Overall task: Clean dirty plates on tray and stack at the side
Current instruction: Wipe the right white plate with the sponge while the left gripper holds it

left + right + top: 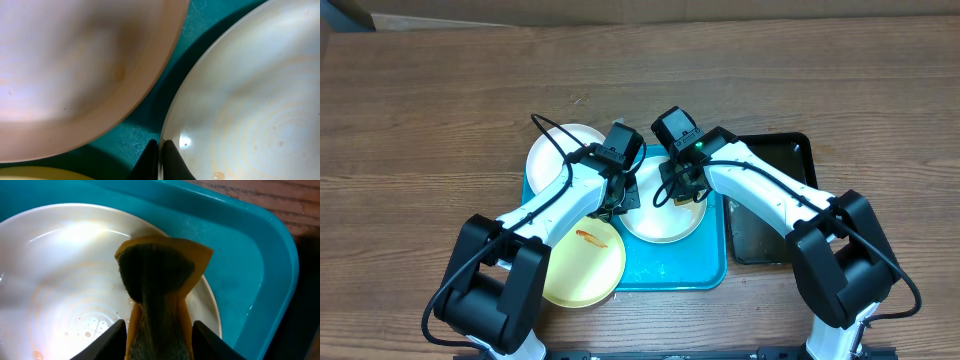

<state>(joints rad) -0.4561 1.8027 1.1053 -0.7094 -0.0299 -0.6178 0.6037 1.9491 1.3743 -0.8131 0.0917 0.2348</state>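
Right pincer (157, 340) stands part open, its two black fingers either side of a folded orange-and-grey sponge (160, 280) resting on the round white plate (665, 222) inside the bright turquoise plastic tray (705, 270). Left pincer (160, 162) is closed at that plate's rim. Another white plate (555, 155) lies on the tray's far left corner; a pale yellow plate (585, 265) with an orange smear overlaps its near left edge on the wooden surface (420, 130).

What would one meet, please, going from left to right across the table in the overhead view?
Yellow plate → white plate on the blue tray → black tray.
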